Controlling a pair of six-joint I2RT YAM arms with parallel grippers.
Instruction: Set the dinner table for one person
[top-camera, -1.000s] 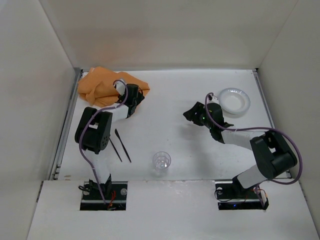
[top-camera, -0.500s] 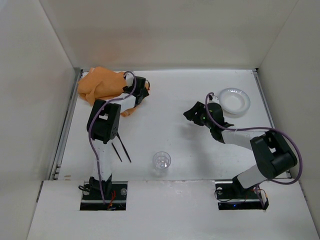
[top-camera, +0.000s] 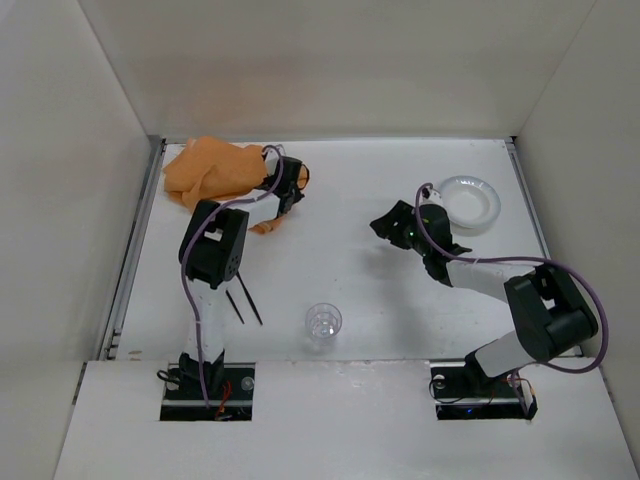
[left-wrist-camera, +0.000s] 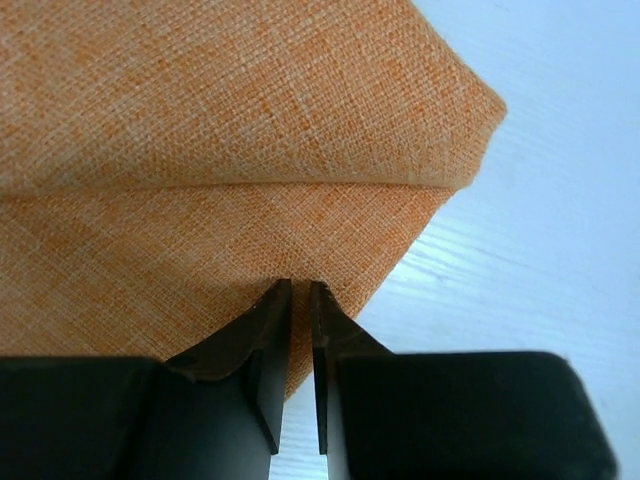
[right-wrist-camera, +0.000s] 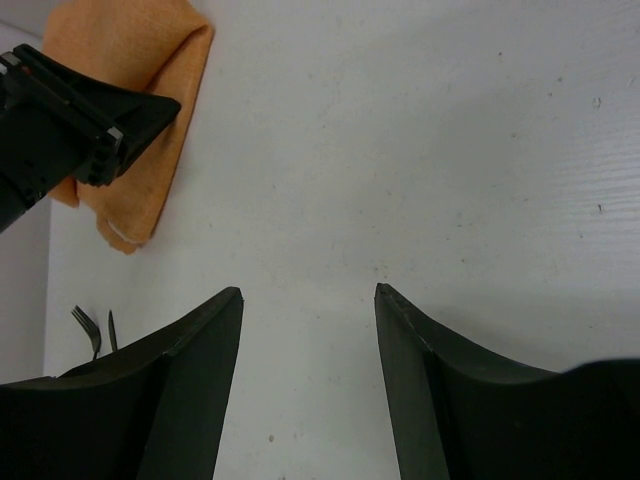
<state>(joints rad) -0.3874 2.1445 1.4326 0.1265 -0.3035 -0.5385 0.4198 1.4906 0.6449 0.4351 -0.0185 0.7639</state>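
The dinner table (top-camera: 345, 265) is a white tabletop. An orange cloth mat (top-camera: 212, 172) lies crumpled at its far left. My left gripper (top-camera: 288, 186) is shut on a folded edge of the cloth (left-wrist-camera: 220, 150), and the fingertips (left-wrist-camera: 278, 300) pinch the fabric just above the table. My right gripper (top-camera: 386, 228) is open and empty over bare table (right-wrist-camera: 400, 150) right of centre. A white plate (top-camera: 470, 202) sits at the far right. A clear glass (top-camera: 323, 322) stands near the front centre. A black fork and knife (top-camera: 240, 291) lie at the front left.
White walls enclose the table on three sides, with grey edge strips at left and right. In the right wrist view the left arm (right-wrist-camera: 70, 115) reaches across the cloth (right-wrist-camera: 150, 130) at upper left, and the fork tips (right-wrist-camera: 88, 328) show at the left edge.
My left gripper has moved right and slightly toward me with the cloth's edge in it, pulling the cloth out to the right. The right gripper shifted slightly right.
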